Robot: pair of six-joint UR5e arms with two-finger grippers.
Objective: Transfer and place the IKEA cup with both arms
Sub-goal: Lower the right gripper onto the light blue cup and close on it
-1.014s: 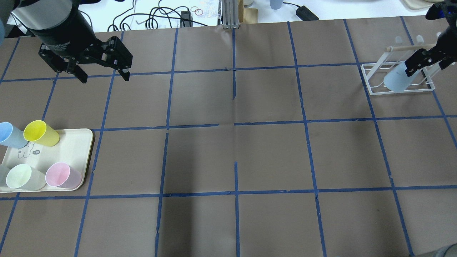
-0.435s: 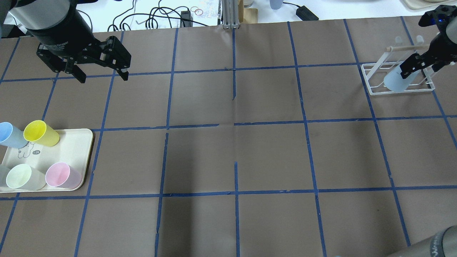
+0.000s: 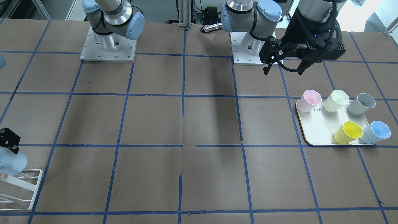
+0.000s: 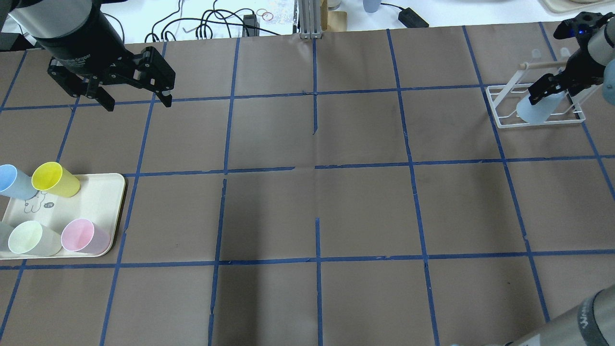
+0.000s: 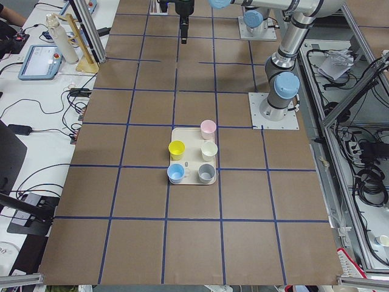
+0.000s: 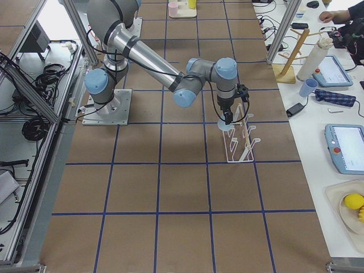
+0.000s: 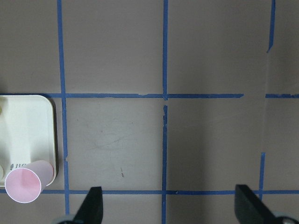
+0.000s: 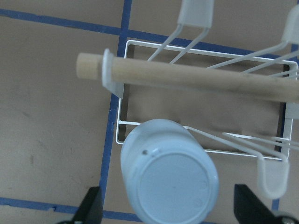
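Note:
The IKEA cup (image 4: 534, 110), a pale light blue tumbler, hangs upside down and tilted on a prong of the white wire rack (image 4: 543, 123) at the far right. In the right wrist view its base (image 8: 168, 179) faces the camera. My right gripper (image 4: 552, 93) is open just above the cup; its fingertips (image 8: 93, 205) stand apart on either side without touching it. My left gripper (image 4: 138, 103) is open and empty, high over the far left of the table and well beyond the tray. It also shows in the front view (image 3: 283, 70).
A cream tray (image 4: 96, 192) at the left edge holds a yellow cup (image 4: 53, 179), a pink cup (image 4: 81, 235), a pale green cup (image 4: 29, 238), a second light blue cup (image 4: 12, 181) and a grey cup (image 3: 360, 104). The rack has a wooden bar (image 8: 196, 77) and further prongs.
My right gripper has moved down toward the cup, and the cup stays on the rack. My left gripper has not moved, still open.

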